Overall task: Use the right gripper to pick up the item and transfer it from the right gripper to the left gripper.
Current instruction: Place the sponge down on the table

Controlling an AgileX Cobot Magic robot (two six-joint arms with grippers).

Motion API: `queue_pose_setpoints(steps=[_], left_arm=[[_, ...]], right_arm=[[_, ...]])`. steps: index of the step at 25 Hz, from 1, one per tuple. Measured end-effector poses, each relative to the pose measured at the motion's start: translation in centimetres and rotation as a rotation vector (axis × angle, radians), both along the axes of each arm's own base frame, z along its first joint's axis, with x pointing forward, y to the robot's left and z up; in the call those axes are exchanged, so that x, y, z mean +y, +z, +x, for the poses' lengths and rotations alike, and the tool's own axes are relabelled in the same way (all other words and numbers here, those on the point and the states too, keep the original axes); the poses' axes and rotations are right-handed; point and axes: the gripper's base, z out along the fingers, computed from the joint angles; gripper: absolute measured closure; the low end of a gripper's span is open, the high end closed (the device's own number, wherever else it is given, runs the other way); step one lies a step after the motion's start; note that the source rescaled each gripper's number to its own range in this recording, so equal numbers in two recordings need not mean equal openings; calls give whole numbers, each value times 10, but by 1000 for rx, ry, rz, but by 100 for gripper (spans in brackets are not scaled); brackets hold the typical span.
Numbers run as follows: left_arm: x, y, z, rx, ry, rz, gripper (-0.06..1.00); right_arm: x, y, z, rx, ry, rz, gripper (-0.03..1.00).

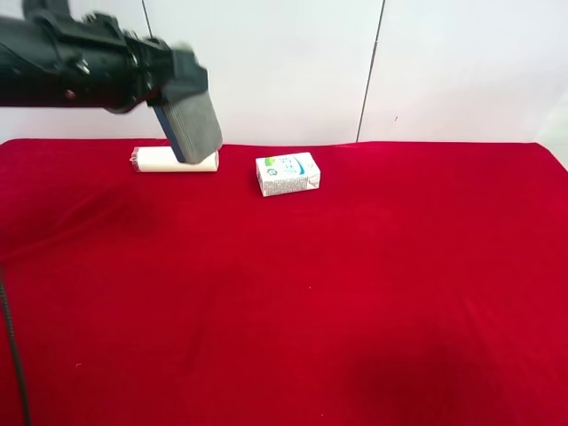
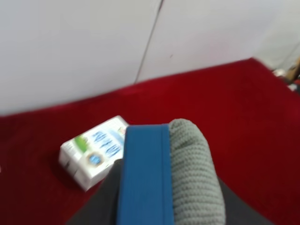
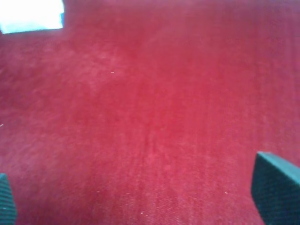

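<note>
With the board eraser (image 1: 192,126) clamped aloft in my left gripper (image 1: 184,89) near the cream cylinder (image 1: 169,160), and my right gripper (image 3: 140,194) gaping empty over the red cloth (image 3: 154,117), I'd judge the handover made: just set the eraser down.

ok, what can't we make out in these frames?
- Left gripper grip: blurred in exterior high; eraser covers it in left wrist.
- Right gripper: pads cut off by the right wrist frame edges; its arm is outside exterior high.
- White patch: cropped at a corner and overexposed.
- Carton print: too small to read.
</note>
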Motion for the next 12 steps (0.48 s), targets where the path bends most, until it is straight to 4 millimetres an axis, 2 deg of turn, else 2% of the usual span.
queue_pose_setpoints(steps=[6,12], left_arm=[[14,-30,26,85,92,62,93],[30,-54,57,172,86,-2,93]], right_arm=[[0,0,0,0,-10,0,-3],[0,0,0,0,-10,0,-3]])
